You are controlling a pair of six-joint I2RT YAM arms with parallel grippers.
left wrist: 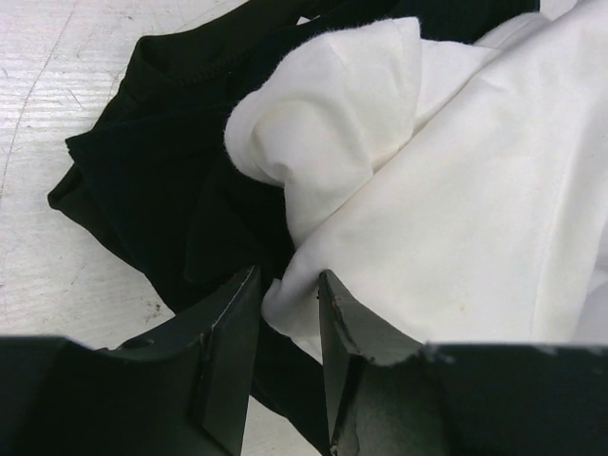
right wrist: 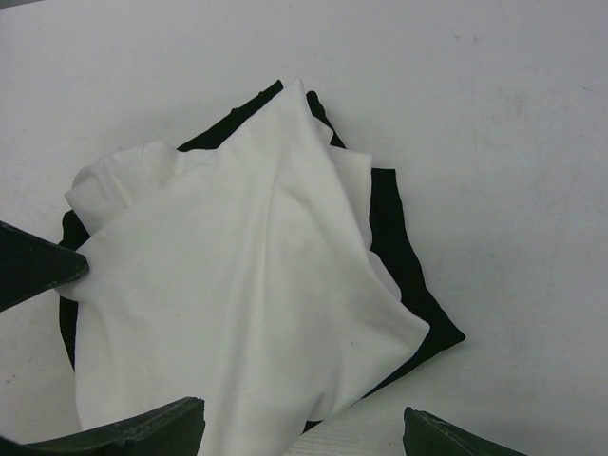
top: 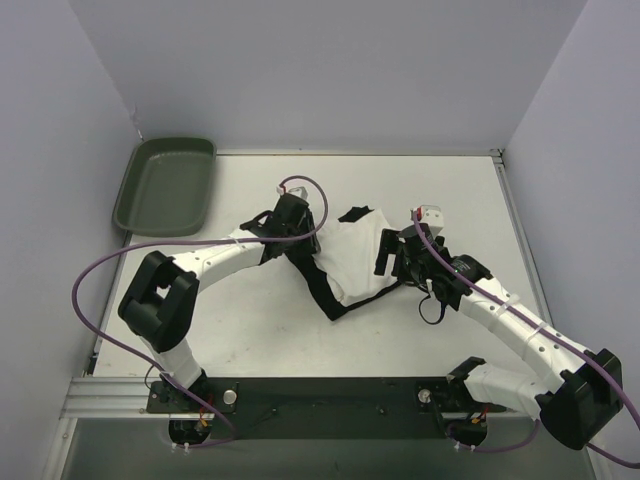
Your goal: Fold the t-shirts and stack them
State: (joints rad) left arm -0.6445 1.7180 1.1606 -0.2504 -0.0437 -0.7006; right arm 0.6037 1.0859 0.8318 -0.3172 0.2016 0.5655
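A crumpled white t-shirt lies on top of a black t-shirt at the middle of the table. The black cloth shows as a border along its near and far edges. At the pile's left side, the left gripper is low over the cloth. Its jaws are drawn narrow around a fold of the white t-shirt's edge, which touches both inner faces. Whether they actually clamp the fold cannot be told. On the right, the right gripper hovers over the white t-shirt's edge with its jaws spread wide, holding nothing. A dark green tray sits well apart at the table's far left corner.
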